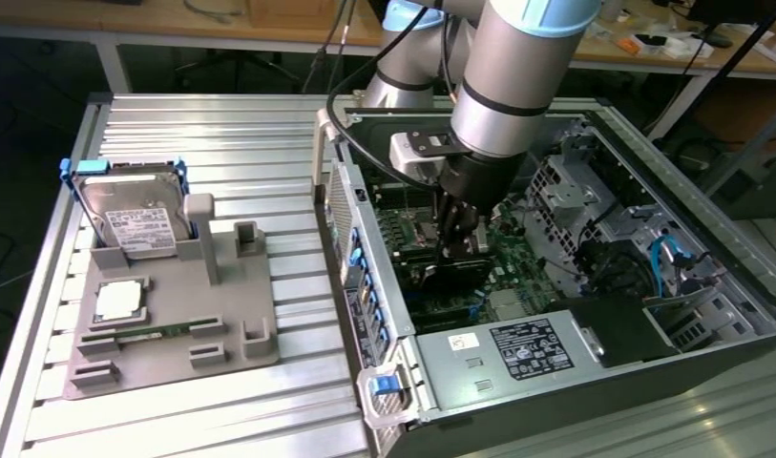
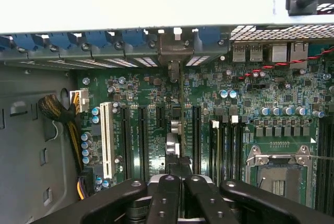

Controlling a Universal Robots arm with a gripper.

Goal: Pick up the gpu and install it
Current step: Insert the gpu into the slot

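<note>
The gpu (image 1: 447,277) stands upright on the motherboard inside the open computer case (image 1: 362,286). It looks dark in the exterior view. The wrist view has it edge-on, as a thin card (image 2: 180,104) running from the rear slot bracket toward my fingers. My gripper (image 1: 466,250) reaches down into the case directly over the card's top edge. Its black fingers (image 2: 166,192) are pressed together, and the gripper (image 2: 180,180) is shut right above the card. I cannot tell whether the fingertips rest on the edge.
A grey fixture (image 1: 254,315) on the ribbed table at the exterior view's left holds a silver hard drive (image 1: 136,224), a processor chip (image 1: 117,301) and a memory stick (image 1: 146,334). The power supply (image 1: 528,348), drive cage (image 1: 578,186), cables (image 2: 57,112) and processor socket (image 2: 279,174) crowd the case.
</note>
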